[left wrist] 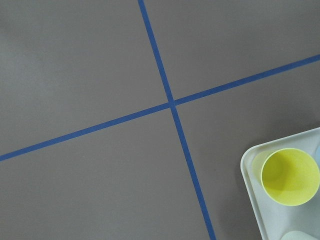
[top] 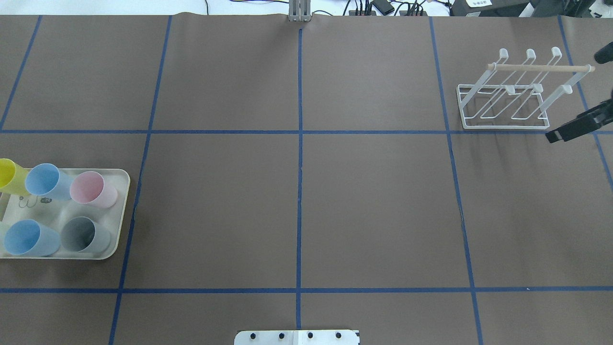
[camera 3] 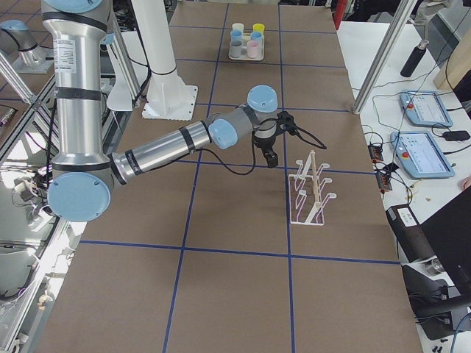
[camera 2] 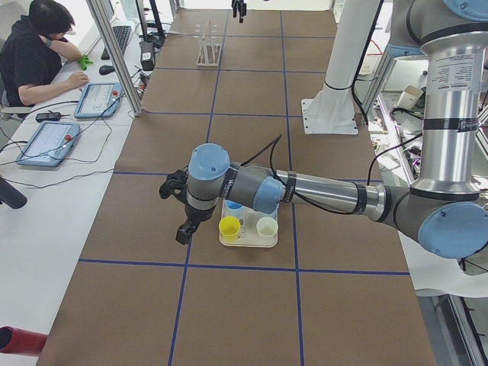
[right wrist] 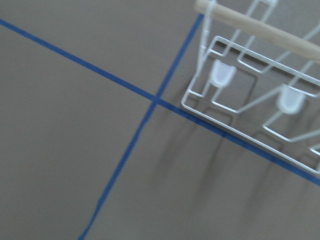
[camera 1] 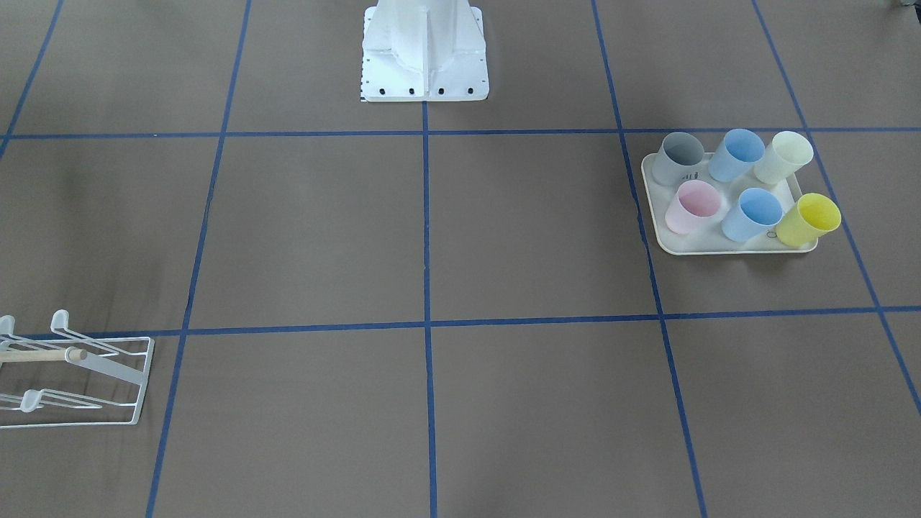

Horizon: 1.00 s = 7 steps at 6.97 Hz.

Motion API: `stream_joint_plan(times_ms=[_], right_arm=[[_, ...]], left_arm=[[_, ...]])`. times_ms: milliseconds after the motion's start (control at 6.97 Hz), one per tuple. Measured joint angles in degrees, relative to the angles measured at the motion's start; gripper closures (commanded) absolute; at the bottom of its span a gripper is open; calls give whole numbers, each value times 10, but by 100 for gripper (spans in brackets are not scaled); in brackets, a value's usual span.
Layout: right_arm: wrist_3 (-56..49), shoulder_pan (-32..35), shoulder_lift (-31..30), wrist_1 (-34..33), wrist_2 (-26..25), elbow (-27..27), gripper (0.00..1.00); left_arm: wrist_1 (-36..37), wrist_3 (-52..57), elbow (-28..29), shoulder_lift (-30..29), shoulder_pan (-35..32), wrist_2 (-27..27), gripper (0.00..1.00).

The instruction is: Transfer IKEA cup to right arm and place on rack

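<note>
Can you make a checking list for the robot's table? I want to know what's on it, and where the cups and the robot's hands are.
Surface: brown table cover with a blue tape grid, flat.
Job's things: six plastic cups (grey, pink, yellow, pale, two blue) stand on a cream tray. The white wire rack with a wooden dowel holds no cup.
Clutter: nothing seen.
Hands: left hand is beside the tray and right hand is near the rack. Neither holds a cup; open or shut cannot be told.
Cables: a black cable loops at the left wrist; more cables lie at the far table edge.
Surroundings: a seated person at a side desk with control tablets.
</note>
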Motion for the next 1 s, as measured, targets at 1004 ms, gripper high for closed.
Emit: stream_joint_plan(times_ms=[1004], right_arm=[[172, -197, 164, 26, -101, -8, 0]], left_arm=[[-250, -214, 113, 58, 114, -37, 0]])
